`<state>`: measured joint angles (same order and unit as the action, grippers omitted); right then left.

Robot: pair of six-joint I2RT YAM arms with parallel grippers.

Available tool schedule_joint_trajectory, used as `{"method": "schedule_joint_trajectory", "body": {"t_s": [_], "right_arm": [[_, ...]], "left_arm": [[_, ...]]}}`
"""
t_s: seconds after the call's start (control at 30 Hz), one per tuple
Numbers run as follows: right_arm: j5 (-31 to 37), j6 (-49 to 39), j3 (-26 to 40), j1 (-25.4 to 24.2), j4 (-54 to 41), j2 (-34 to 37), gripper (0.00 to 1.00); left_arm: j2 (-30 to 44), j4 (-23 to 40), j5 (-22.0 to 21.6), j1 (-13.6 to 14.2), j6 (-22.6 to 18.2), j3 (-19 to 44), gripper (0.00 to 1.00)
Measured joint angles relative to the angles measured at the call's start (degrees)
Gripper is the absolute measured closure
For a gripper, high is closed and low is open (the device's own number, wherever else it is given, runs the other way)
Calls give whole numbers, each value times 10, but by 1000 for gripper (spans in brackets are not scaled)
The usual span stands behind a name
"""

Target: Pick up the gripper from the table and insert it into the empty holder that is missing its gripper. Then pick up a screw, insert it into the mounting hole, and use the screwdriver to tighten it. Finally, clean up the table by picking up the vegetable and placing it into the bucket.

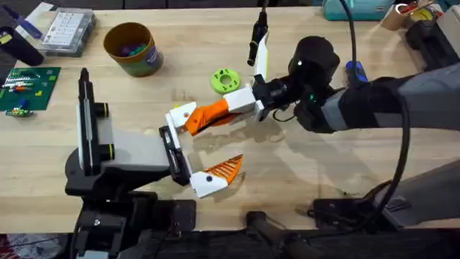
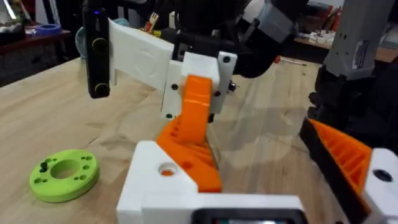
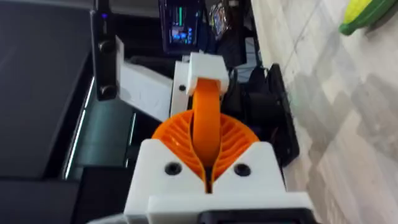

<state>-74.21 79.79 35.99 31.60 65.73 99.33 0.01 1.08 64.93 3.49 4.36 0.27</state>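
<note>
Above the wooden surface (image 1: 323, 165), the right gripper (image 3: 208, 168) is clamped on the orange gripper piece (image 1: 208, 115) at mid-length. The piece's end sits against the empty holder (image 1: 171, 140). The piece looks light, rigid and smooth, so it may slip. A grip nearer the holder end would likely steady it.

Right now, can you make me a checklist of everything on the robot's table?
Surface: wooden table.
Job's things: gripper held close to the empty holder; bucket upright; yellow-green vegetable on the table.
Clutter: green disc, circuit board, parts box.
Grippers: right gripper shut on the gripper.
Cables: black cable above the right arm.
Surroundings: teal box at the far edge.
</note>
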Motion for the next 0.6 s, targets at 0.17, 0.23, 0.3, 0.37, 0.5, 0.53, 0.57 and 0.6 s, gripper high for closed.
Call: {"method": "schedule_joint_trajectory", "body": {"t_s": [0.17, 0.23, 0.3, 0.37, 0.5, 0.53, 0.57, 0.6], "right_arm": [[32, -5, 0, 5, -3, 0, 983], [46, -6, 0, 10, -5, 0, 983], [57, -6, 0, 16, -6, 0, 983], [69, -7, 0, 23, -6, 0, 983], [93, -15, 0, 35, -14, -1, 983], [101, -19, 0, 37, -23, -2, 983], [108, -22, 0, 39, -30, -3, 983], [114, -24, 0, 41, -34, -4, 983]], "left_arm": [[0, 0, 0, 0, 5, 0, 11], [0, 1, -1, 0, 7, 0, 11], [0, 2, -4, -2, 9, 0, 11], [0, 2, -6, -3, 9, 0, 11], [0, 5, -16, -4, 12, 0, 11], [0, 7, -20, -4, 14, 0, 11], [0, 10, -24, -4, 16, 0, 11], [0, 11, -28, -4, 18, 0, 11]]}}
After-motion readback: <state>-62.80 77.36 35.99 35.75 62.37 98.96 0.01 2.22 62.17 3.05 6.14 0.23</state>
